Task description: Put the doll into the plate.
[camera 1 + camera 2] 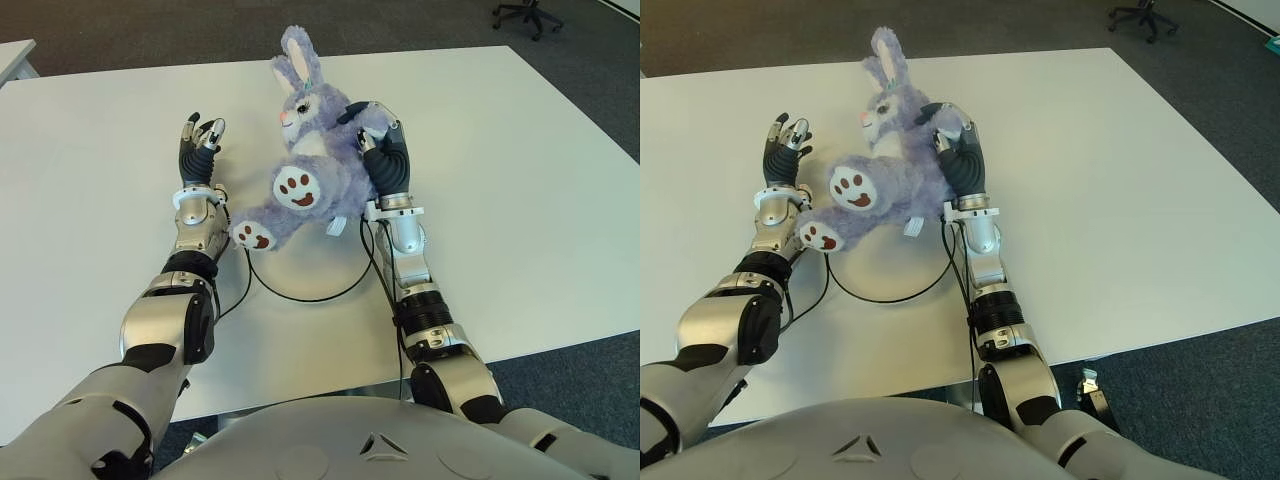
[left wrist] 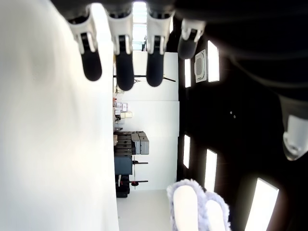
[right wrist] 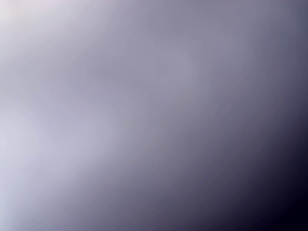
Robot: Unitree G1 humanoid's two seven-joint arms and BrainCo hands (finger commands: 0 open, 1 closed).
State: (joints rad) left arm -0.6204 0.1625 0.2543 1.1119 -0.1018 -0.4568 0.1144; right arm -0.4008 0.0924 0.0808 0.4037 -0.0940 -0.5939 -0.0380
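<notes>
The robot's left hand (image 1: 200, 140), fingers straight, spread and holding nothing, stands just left of the one fluffy lilac plush rabbit doll (image 1: 305, 160), which is held upright with long ears toward the table's far edge and white, brown-padded foot soles toward the near edge. The right hand (image 1: 385, 140) curls against the doll's right flank, apparently gripping it, though its wrist view shows only blurred fur. One wide white table (image 1: 520, 200) carries everything, with dark grey carpet (image 1: 150, 30) beyond and one black office chair (image 1: 527, 14) past the far right corner.

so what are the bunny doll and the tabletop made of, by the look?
Bunny doll: soft plush, fuzzy lavender pile, white foot pads with brown paw prints; the right hand presses into it. Tabletop: smooth matte white, probably laminate; no grain shows. Left hand open beside the doll.
</notes>
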